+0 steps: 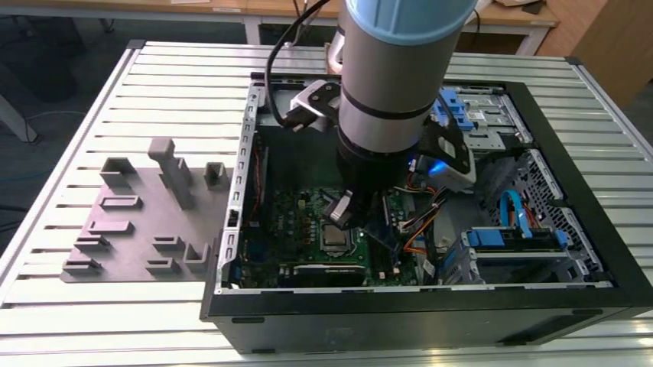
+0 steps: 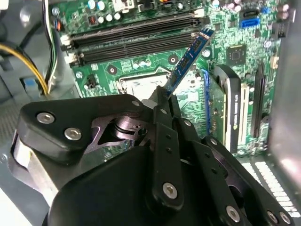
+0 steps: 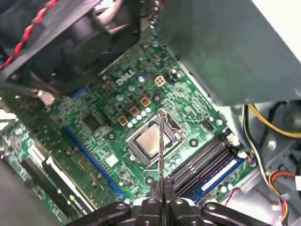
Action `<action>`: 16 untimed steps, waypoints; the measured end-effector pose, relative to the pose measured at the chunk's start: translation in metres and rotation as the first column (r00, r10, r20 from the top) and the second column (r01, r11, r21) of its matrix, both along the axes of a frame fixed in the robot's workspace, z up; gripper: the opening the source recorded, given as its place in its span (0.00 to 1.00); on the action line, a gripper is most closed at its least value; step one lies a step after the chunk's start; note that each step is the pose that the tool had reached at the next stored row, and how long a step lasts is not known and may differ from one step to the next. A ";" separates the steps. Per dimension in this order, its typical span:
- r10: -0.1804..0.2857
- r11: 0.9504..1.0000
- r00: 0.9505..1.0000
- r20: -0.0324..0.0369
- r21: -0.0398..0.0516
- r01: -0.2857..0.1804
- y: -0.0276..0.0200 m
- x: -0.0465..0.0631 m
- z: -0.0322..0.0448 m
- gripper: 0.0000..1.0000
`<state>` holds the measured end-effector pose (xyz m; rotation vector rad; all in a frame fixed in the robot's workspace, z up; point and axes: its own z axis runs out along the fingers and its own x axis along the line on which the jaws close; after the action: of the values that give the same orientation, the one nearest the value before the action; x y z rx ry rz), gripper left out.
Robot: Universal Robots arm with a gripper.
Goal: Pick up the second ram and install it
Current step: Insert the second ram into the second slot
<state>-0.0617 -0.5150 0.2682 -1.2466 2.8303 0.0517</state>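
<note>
The second ram (image 2: pixel 189 57), thin, light and stiff yet probably fragile, is clamped by one end in the gripper (image 3: pixel 161 201) above the motherboard (image 3: pixel 101 141), seemingly short of the memory slots (image 2: pixel 131 37), and is best pinched across its flat faces, away from the contacts.

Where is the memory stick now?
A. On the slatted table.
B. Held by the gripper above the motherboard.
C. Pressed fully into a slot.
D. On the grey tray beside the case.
B: in the second wrist view the jaws are shut on the second ram, which sits above the motherboard, not seated in the memory slots.
</note>
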 end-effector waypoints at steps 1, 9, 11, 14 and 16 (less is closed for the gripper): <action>-0.018 1.000 1.000 0.000 0.000 0.018 0.0000 0.000 -0.0002 0.11; -0.163 0.987 0.987 0.000 0.000 0.163 0.0000 0.000 -0.0021 0.11; -0.198 0.980 0.980 0.000 0.000 0.198 0.0000 0.000 -0.0026 0.11; -0.252 0.968 0.968 0.000 0.000 0.252 0.0000 0.000 -0.0033 0.11; -0.286 0.958 0.958 0.000 0.000 0.286 0.0000 0.000 -0.0038 0.11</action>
<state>-0.0617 -0.5150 0.2644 -0.8227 2.9769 0.0402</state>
